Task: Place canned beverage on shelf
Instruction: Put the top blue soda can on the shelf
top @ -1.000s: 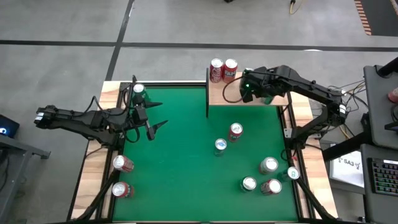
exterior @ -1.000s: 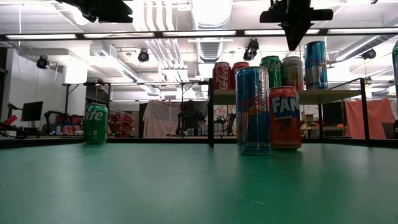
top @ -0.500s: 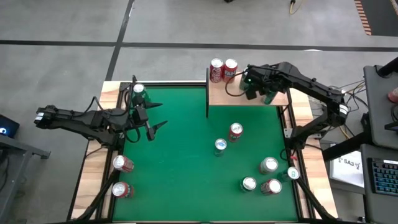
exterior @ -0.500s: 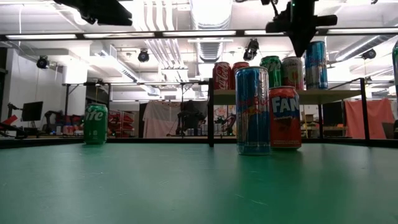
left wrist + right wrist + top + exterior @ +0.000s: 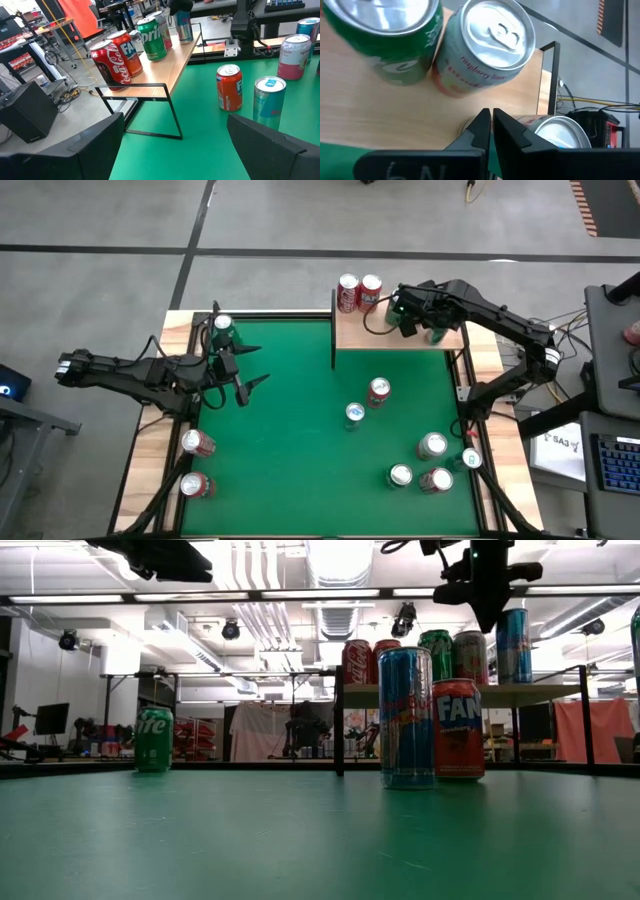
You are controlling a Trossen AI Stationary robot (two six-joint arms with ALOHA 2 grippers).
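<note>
The right end effector [image 5: 404, 313], fingers pressed together, is drifting across the shelf [image 5: 352, 332] above its cans, edging away from the green surface [image 5: 290, 430] toward the blue can [image 5: 512, 645].

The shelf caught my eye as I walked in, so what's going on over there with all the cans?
The robot is stocking the shelf with canned drinks. The right gripper hangs over the shelf with its jaws shut and empty, just above the cans standing there. The left gripper waits open over the table's left side, beside a green can. More cans stand on the green table.
</note>
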